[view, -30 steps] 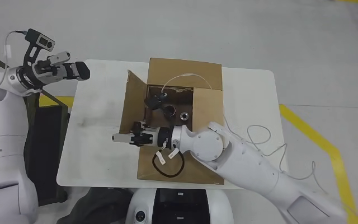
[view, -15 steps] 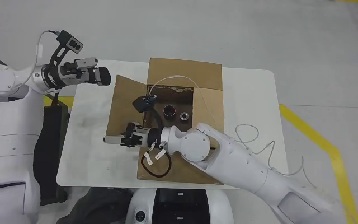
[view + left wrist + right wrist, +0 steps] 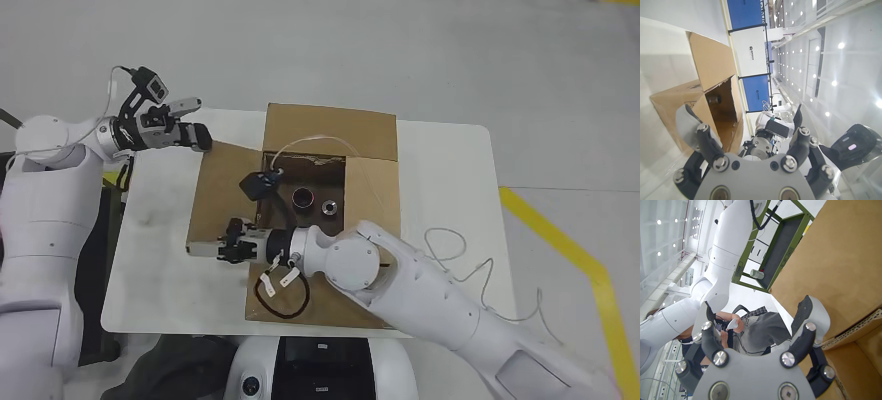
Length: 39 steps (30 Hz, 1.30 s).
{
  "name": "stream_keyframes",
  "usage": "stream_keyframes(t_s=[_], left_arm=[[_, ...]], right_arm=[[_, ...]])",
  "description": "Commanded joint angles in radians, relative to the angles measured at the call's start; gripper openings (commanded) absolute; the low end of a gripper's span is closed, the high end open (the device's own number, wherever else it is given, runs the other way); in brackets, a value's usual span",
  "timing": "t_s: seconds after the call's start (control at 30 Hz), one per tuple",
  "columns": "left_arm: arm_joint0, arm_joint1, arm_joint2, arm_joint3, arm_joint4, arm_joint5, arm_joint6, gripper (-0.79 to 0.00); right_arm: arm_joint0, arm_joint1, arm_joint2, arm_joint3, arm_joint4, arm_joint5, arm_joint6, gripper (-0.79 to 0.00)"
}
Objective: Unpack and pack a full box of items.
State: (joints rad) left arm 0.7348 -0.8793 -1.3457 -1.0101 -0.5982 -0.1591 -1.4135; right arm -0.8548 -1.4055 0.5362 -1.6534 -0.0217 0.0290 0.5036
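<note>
Corrugated brown cardboard box [image 3: 330, 128], its side flap [image 3: 225, 195] now splayed flatter. The right tool [image 3: 203, 248], apart, sits at the flap's edge; the left tool [image 3: 198, 135], apart, has neared the box.

White counter [image 3: 160, 260], rounded corners, and one thing sits right on it: an open cardboard box [image 3: 372, 190], parked mid-counter and running almost to the near edge. Its left flap [image 3: 218, 200] is spread outward over the counter top, and its far flap [image 3: 330, 128] is opened back. White surface shows on both sides of the box.
</note>
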Motion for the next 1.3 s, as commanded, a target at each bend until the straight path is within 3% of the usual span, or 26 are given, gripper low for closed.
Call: stream_keyframes(t_s=[0.0,0.5,1.0,1.27], left_arm=[[-0.008,-0.001,0.006,0.025,0.004,-0.004,-0.002,0.0],[-0.029,-0.018,0.075,0.13,0.067,-0.037,0.049,0.0],[0.018,-0.029,0.126,0.057,0.144,-0.041,0.145,0.0],[0.047,-0.029,0.141,0.011,0.174,-0.017,0.169,0.0]], right_arm=[[-0.018,0.007,0.023,-0.017,-0.01,0.004,0.002,0.0],[-0.263,0.098,0.325,-0.229,-0.071,0.11,0.06,0.0],[-0.523,0.158,0.583,-0.383,-0.058,0.037,0.086,0.0],[-0.565,0.168,0.623,-0.397,-0.044,0.009,0.106,0.0]])
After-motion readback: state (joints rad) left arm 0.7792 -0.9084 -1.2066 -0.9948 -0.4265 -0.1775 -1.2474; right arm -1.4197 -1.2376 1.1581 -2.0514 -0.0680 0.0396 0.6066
